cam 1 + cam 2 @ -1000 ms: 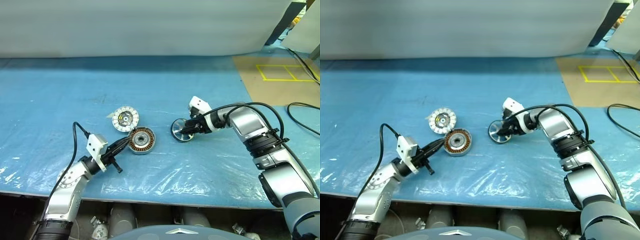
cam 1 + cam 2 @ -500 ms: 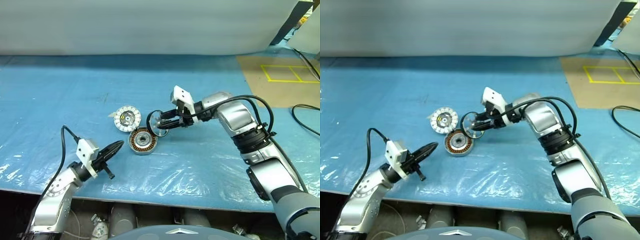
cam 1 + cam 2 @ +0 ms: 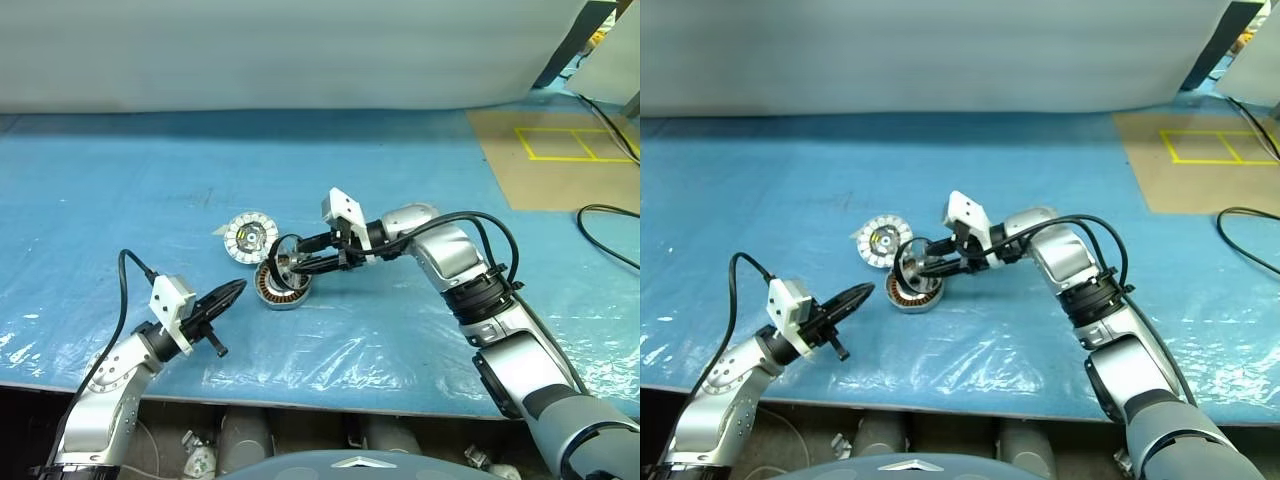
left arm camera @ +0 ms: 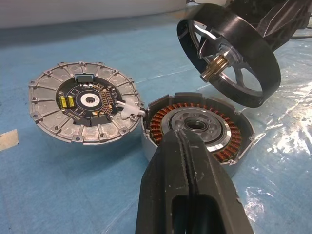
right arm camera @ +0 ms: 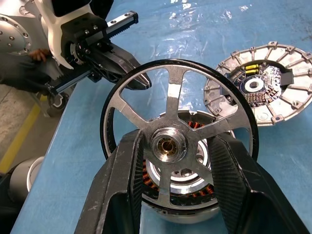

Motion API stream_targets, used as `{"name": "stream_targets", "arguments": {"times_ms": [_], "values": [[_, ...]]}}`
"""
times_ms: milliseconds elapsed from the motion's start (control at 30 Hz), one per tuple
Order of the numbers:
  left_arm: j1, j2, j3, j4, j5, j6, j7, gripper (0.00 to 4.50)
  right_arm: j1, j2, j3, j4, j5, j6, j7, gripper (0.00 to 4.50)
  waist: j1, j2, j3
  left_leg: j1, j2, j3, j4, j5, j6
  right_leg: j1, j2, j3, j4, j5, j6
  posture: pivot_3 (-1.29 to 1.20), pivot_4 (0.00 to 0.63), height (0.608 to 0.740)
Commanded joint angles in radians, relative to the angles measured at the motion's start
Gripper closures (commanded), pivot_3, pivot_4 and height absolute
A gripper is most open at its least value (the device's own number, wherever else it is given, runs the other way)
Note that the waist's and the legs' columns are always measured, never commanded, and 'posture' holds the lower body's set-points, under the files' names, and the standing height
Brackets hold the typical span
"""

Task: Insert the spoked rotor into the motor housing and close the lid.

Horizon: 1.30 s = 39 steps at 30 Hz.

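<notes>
Your right gripper grasps the spoked rotor, tilted above the motor housing; lowered askew, it could jam. Left gripper is clenched, empty, at the housing's eight o'clock.

Left arm bent low at lower left of the head view, its tool pointed toward frame centre with fingers pressed together, right arm reached from lower right toward centre, wrist bent, its tool with fingers spread apart
</notes>
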Motion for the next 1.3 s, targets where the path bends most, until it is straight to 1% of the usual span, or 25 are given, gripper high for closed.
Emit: {"name": "stream_targets", "arguments": {"times_ms": [33,467,700,767,833,967,1233,1300], "values": [[-0.011,0.007,0.001,-0.021,-0.01,-0.005,-0.006,4.5,0.005,0.011,0.003,-0.03,0.011,-0.016,-0.002,2.85,0.0,0.0,0.0,0.0,0.0,0.0,0.0,0.0,0.0,0.0,0.0,0.0,0.0,0.0,0.0,0.0,0.15,0.74],[-0.034,0.006,-0.006,-0.008,-0.002,0.0,-0.009,4.5,0.033,0.006,0.049,-0.016,-0.025,-0.038,-0.007,2.85,0.0,0.0,0.0,0.0,0.0,0.0,0.0,0.0,0.0,0.0,0.0,0.0,0.0,0.0,0.0,0.0,0.15,0.74],[-0.047,0.006,-0.006,0.013,0.006,-0.012,-0.016,4.5,0.024,0.019,0.045,0.012,-0.043,-0.054,-0.028,2.85,0.0,0.0,0.0,0.0,0.0,0.0,0.0,0.0,0.0,0.0,0.0,0.0,0.0,0.0,0.0,0.0,0.15,0.74],[-0.05,0.004,-0.008,0.018,0.009,-0.015,-0.017,4.5,0.024,0.019,0.045,0.013,-0.044,-0.056,-0.03,2.12,0.0,0.0,0.0,0.001,0.0,0.0,0.0,0.0,0.0,0.0,0.0,0.0,0.001,0.0,0.0,0.0,0.15,0.74],[-0.054,0.004,-0.009,0.026,0.012,-0.018,-0.019,4.5,0.024,0.019,0.042,0.015,-0.043,-0.051,-0.032,1.57,0.0,0.0,0.0,0.001,0.0,0.0,0.0,0.0,0.0,0.0,0.0,0.0,0.001,0.0,0.0,0.0,0.15,0.74],[-0.056,0.005,-0.005,0.041,0.016,-0.03,-0.023,4.5,0.019,0.013,0.015,-0.001,-0.012,-0.019,-0.022,0.19,0.0,0.0,0.0,0.001,0.0,0.0,0.0,0.0,0.0,0.0,0.0,0.0,0.001,0.0,0.0,0.0,0.15,0.74],[-0.057,0.008,0.003,0.049,0.014,-0.042,-0.028,4.5,-0.008,-0.006,-0.086,-0.036,0.102,0.054,0.012,0.19,0.0,0.0,0.0,0.001,0.0,0.0,0.0,0.0,0.0,0.0,0.0,0.0,0.001,0.0,0.0,0.0,0.15,0.74],[-0.06,0.008,0.002,0.038,0.012,-0.036,-0.022,4.5,-0.007,0.008,-0.102,-0.032,0.111,0.05,-0.01,0.62,0.0,0.0,0.0,0.001,0.0,0.0,0.0,0.0,0.0,0.0,0.0,0.0,0.001,0.0,0.0,0.0,0.15,0.74]]}}
